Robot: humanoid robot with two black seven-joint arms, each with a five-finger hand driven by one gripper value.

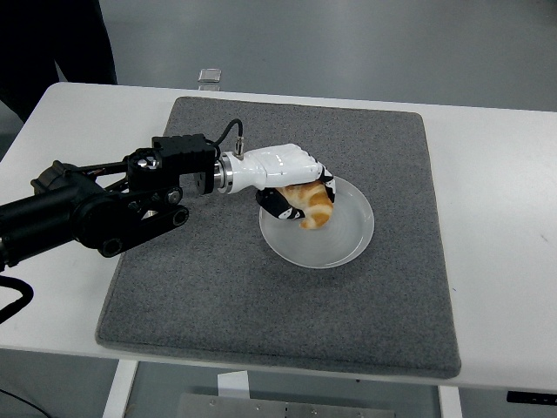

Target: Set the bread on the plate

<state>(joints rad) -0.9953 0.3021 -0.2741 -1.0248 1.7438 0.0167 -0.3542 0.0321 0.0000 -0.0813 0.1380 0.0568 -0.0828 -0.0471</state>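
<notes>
A golden-brown bread roll [313,205] is held in my left hand [300,196], whose white and black fingers are curled around it. The hand is low over the left part of the white round plate [344,235], and the bread looks to be touching or nearly touching the plate's surface. My black left arm [104,209] reaches in from the left edge across the grey mat [218,296]. The lower part of the bread shows between the fingers. No right arm shows.
The grey mat covers the middle of the white table [496,218]. A small clear object [209,77] is just beyond the table's far edge. A dark shape fills the top left corner.
</notes>
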